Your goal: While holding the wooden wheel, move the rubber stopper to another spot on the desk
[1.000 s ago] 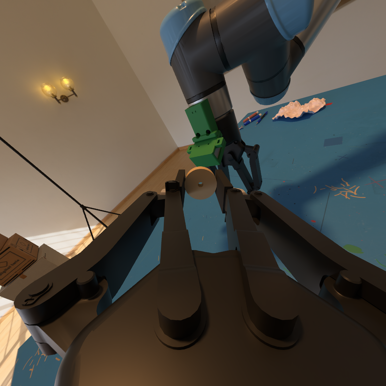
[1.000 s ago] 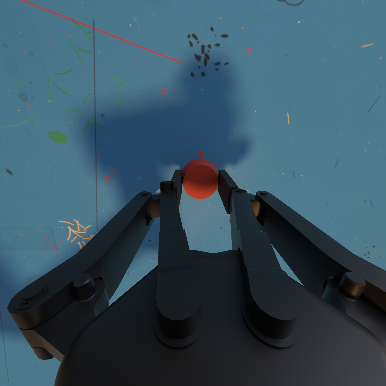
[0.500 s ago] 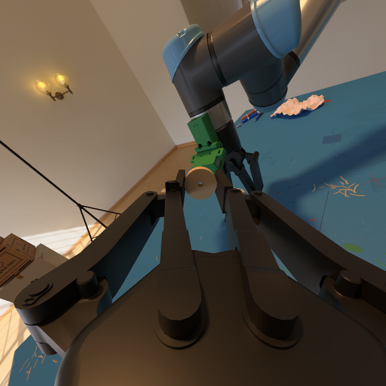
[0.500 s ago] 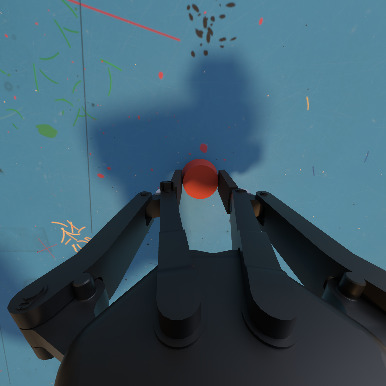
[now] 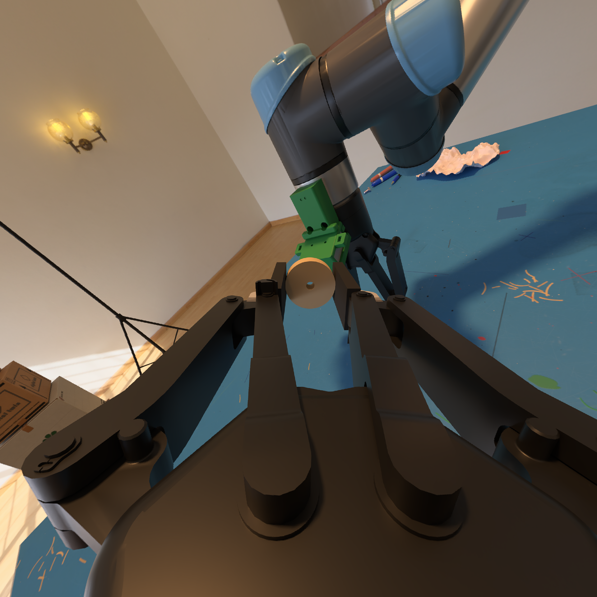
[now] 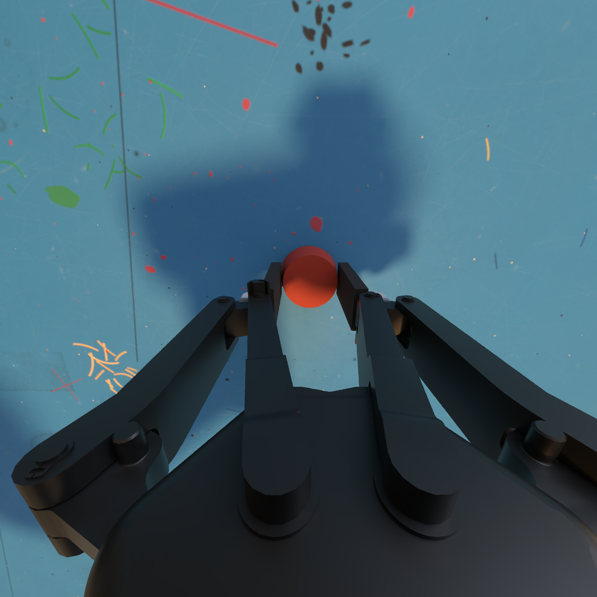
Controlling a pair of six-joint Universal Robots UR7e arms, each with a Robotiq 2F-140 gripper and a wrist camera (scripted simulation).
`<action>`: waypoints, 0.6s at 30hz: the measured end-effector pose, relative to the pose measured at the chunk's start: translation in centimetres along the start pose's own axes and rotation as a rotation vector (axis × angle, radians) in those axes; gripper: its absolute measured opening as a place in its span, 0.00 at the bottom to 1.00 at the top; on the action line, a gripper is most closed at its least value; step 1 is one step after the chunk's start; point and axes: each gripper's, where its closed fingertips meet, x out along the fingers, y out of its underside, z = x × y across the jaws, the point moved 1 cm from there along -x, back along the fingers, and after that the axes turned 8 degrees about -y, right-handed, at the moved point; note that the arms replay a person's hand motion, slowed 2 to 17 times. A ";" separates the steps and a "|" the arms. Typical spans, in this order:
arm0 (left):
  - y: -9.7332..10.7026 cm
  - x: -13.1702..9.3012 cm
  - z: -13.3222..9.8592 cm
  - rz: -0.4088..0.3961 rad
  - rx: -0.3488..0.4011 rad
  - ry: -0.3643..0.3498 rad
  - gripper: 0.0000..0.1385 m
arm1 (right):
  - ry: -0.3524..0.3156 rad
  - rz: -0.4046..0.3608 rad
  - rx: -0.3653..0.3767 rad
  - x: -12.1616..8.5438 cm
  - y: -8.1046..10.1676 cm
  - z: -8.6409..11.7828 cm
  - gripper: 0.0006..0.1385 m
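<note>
L tool (image 5: 309,284) is clenched on the wooden wheel (image 5: 310,283), centre frame in the left wrist view: pale round disc w/ a small centre hole, flat face toward the camera, a pad on each side of its rim, held up off the blue worktop (image 5: 484,232). Just behind the wheel, upper centre, the other arm comes down w/ a green block (image 5: 318,226) at its wrist. Upper right of that frame: crumpled paper (image 5: 462,158) and a few pens (image 5: 384,176) lying near each other on the worktop. Wall lamp (image 5: 76,129) upper left, cardboard boxes (image 5: 22,397) lower left.

R tool (image 6: 309,281) grips the rubber stopper (image 6: 309,279), centre frame in the right wrist view: red cylinder, round end toward the camera, pads touching both sides. Below it the paint-flecked worktop, w/ the tool's dark shadow (image 6: 290,193) mid frame; can't tell for sure if the stopper touches the surface.
</note>
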 end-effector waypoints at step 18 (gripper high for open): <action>0.2 0.5 -0.5 0.019 0.016 0.008 0.27 | 0.056 -0.082 0.045 -2.0 -0.1 -0.3 0.53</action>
